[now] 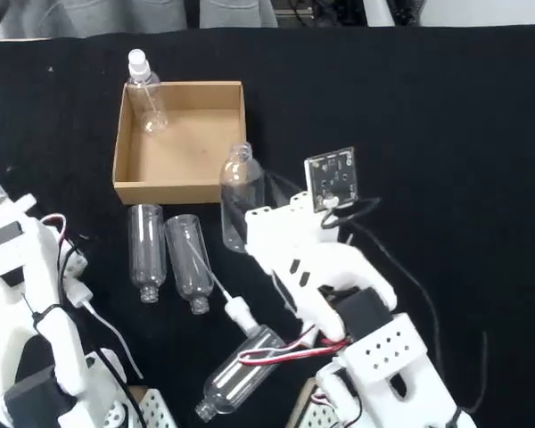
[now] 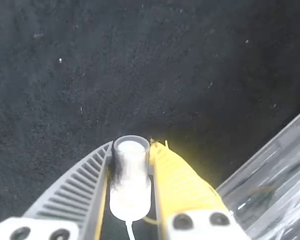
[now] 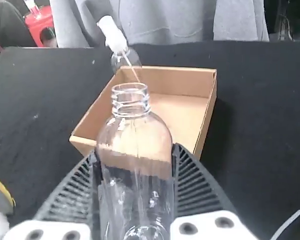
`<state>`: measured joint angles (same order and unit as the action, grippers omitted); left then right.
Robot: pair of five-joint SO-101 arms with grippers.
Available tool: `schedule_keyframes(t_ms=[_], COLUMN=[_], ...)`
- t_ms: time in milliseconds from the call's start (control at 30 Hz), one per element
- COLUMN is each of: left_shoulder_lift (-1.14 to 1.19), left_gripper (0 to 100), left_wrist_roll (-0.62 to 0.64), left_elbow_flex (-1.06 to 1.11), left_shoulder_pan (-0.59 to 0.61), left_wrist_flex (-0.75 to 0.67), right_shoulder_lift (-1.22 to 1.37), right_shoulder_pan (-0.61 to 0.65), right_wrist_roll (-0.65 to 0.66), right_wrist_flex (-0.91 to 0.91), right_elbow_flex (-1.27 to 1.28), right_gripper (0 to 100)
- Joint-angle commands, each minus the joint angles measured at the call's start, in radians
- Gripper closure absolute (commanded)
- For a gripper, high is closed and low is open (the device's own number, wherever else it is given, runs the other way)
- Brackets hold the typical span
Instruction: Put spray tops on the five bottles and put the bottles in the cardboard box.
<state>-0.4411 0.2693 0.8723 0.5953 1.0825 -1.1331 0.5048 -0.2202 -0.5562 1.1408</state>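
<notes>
My right gripper (image 1: 242, 221) is shut on a clear open-necked bottle (image 1: 241, 183), held upright just in front of the cardboard box (image 1: 180, 190). In the right wrist view the bottle (image 3: 132, 135) stands between the fingers of that gripper (image 3: 134, 157), with the box (image 3: 190, 110) behind it. A bottle with a spray top (image 1: 145, 96) leans in the box's far left corner. My left gripper (image 2: 131, 150) is shut on a white spray top (image 2: 130, 175) low over the black table at the front left (image 1: 75, 283).
Two open bottles (image 1: 147, 250) (image 1: 189, 259) lie side by side in front of the box. A loose spray top (image 1: 239, 312) with its tube lies beside them. Another open bottle (image 1: 241, 374) lies near the right arm's base. The table's back right is bare black cloth.
</notes>
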Motion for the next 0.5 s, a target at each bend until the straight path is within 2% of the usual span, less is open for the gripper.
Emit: schedule_keyframes(t_ms=[0,200,467], left_shoulder_lift=[-0.046,-0.046,-0.046], left_gripper=[97,97,97], left_wrist_roll=[0.008,0.008,0.008], left_elbow_flex=[-0.105,-0.183,-0.292], left_shoulder_pan=[0.01,0.002,0.001], left_wrist_flex=[0.008,0.009,0.009], right_shoulder_lift=[-0.041,-0.041,-0.041], right_shoulder_pan=[0.023,0.023,0.023], right_wrist_roll=[0.018,0.14,0.147], right_wrist_flex=[0.031,0.031,0.031], right_elbow_flex=[-0.005,-0.002,-0.002], right_gripper=[98.7,98.7,98.7])
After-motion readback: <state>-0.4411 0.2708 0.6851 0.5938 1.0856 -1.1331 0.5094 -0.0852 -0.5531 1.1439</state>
